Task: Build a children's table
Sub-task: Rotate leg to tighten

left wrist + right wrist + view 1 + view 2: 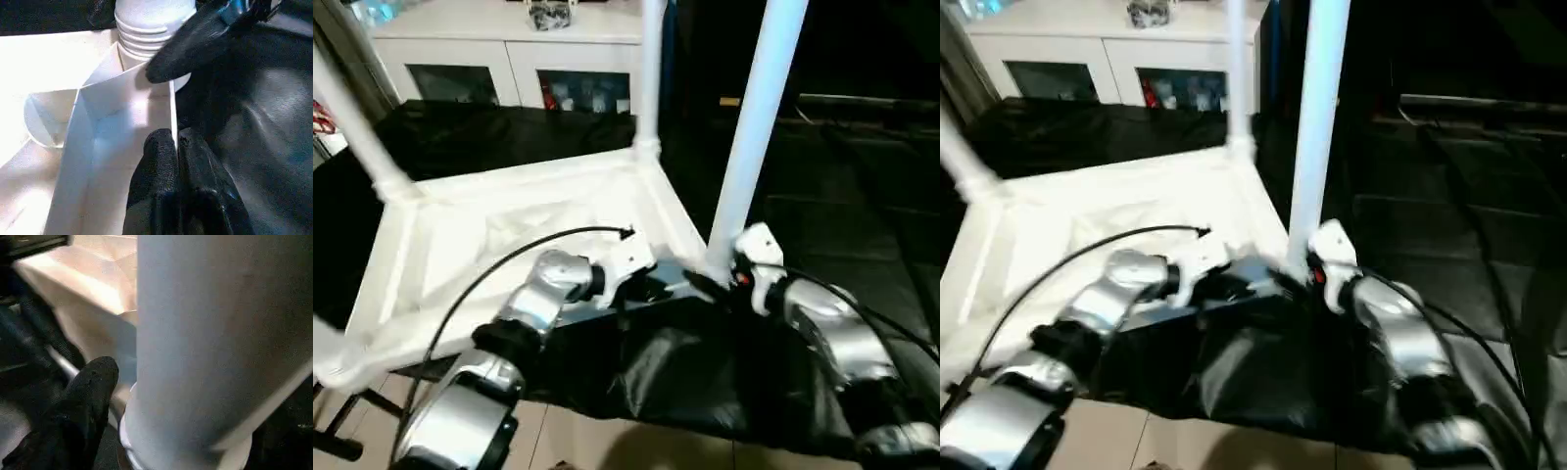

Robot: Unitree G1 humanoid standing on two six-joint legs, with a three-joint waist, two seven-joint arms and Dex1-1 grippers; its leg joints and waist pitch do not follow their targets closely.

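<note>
Left claw (177, 147) pinches thin rim of smooth white children's table (509, 230)

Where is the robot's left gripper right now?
The left gripper is pinched shut on the raised rim of the upside-down table top, at its near right corner, just beside the upright white leg standing there.

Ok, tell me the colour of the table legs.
White; the nearest leg shows it best in the left eye view.
</note>
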